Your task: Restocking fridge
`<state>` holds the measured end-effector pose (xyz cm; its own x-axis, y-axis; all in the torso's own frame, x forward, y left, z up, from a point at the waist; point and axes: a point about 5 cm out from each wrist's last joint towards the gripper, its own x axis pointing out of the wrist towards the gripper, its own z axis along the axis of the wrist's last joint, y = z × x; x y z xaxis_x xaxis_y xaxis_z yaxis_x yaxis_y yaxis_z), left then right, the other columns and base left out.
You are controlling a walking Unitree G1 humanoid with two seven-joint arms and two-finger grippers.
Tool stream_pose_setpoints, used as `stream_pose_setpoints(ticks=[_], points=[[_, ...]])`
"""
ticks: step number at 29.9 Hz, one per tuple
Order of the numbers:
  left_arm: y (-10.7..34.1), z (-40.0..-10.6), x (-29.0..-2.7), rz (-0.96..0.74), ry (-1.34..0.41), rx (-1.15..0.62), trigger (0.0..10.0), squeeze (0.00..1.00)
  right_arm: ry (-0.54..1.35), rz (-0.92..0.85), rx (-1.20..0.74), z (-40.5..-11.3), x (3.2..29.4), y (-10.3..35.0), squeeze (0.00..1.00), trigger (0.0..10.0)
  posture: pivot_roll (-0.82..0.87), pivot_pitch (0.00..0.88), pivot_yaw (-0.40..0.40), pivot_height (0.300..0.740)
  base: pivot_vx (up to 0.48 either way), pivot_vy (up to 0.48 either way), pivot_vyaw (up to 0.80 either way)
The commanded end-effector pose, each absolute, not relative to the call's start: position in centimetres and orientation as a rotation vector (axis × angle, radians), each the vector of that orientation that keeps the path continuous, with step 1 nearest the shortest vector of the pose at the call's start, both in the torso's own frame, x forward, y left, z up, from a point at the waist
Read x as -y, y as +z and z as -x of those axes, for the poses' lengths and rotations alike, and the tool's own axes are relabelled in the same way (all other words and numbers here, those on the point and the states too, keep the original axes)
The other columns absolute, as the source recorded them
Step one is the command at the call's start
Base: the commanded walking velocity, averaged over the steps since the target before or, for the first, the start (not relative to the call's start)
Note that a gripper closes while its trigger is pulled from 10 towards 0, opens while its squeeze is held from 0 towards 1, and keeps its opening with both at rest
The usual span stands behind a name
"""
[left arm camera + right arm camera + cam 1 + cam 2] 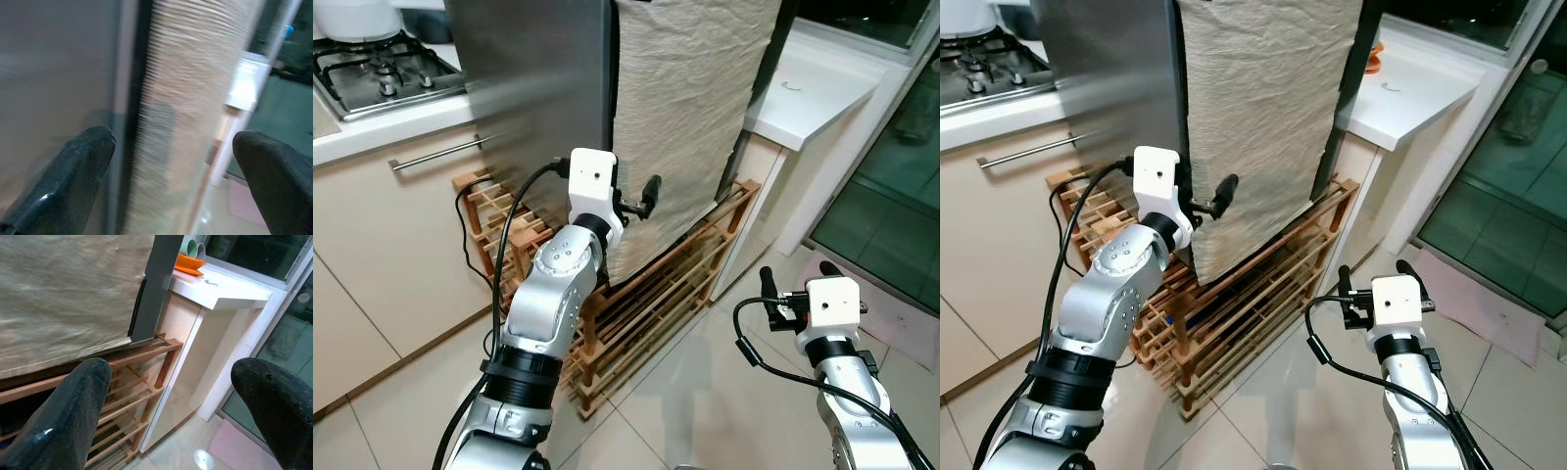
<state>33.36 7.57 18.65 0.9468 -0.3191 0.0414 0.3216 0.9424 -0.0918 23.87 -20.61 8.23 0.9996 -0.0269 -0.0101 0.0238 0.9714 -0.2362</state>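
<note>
Before you: the left gripper (pixel 1214 201), raised against the cloth (pixel 1263 117) draped over the fridge (pixel 1111 73). A wooden rack (pixel 1244 294) stands beneath on the floor (pixel 1283 411). Your right gripper (pixel 1371 279) hangs low, beside the white table (pixel 1420 93).

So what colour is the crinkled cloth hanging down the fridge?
Beige crinkled cloth, clearest in the right eye view.

Pale glossy floor tiles (pixel 705 392) with thin grout lines. Slatted wooden rack (pixel 646 304) stands low on the floor. Cream cabinet front (pixel 382 255) with a brushed metal bar handle (pixel 445 153); gas hob (pixel 382 73) on the counter above. White countertop ledge (pixel 822 93) to the right, beside dark glass doors (pixel 901 166). Pink mat (pixel 1474 294) lies by the doors.
</note>
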Motion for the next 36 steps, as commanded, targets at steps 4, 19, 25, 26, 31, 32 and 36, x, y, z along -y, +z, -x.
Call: stream_pose_setpoints(ticks=[4,19,25,26,31,32,36], points=[[19.5,-33.6,-8.3,0.131,-0.26,0.063,10.0,0.0,-0.045,0.255,-0.011,-23.7,21.8,8.4,0.09,10.0,-0.07,0.0,-0.06,0.74,0.0,0.0,0.0],[20.4,-32.3,-6.0,0.219,-0.414,0.088,10.0,0.0,-0.038,0.26,-0.022,-23.3,21.6,8.0,0.09,10.0,-0.08,0.0,-0.065,0.74,0.0,0.0,0.0],[20.0,-32.1,-5.3,0.211,-0.44,0.067,10.0,0.0,-0.037,0.26,-0.028,-23.2,21.4,7.7,0.1,10.0,-0.08,0.0,-0.064,0.74,0.0,0.0,0.0],[19.9,-32.1,-5.2,0.211,-0.444,0.065,10.0,0.0,-0.037,0.259,-0.028,-23.2,21.4,7.7,0.1,10.0,-0.08,0.0,-0.064,0.74,0.0,0.0,0.0],[19.4,-32.4,-4.7,0.196,-0.456,0.044,10.0,0.0,-0.038,0.259,-0.035,-23.2,21.4,7.3,0.09,10.0,-0.08,0.0,-0.063,0.74,0.0,0.0,0.0],[18.7,-32.7,-4.4,0.176,-0.46,0.016,10.0,0.0,-0.04,0.259,-0.041,-23.3,21.4,6.9,0.09,10.0,-0.09,0.0,-0.061,0.74,0.0,0.0,0.0],[18.0,-33.4,-3.8,0.162,-0.452,-0.03,10.0,0.0,-0.044,0.259,-0.059,-23.5,22.0,6.1,0.09,10.0,-0.09,0.0,-0.058,0.74,0.0,0.0,0.0]])
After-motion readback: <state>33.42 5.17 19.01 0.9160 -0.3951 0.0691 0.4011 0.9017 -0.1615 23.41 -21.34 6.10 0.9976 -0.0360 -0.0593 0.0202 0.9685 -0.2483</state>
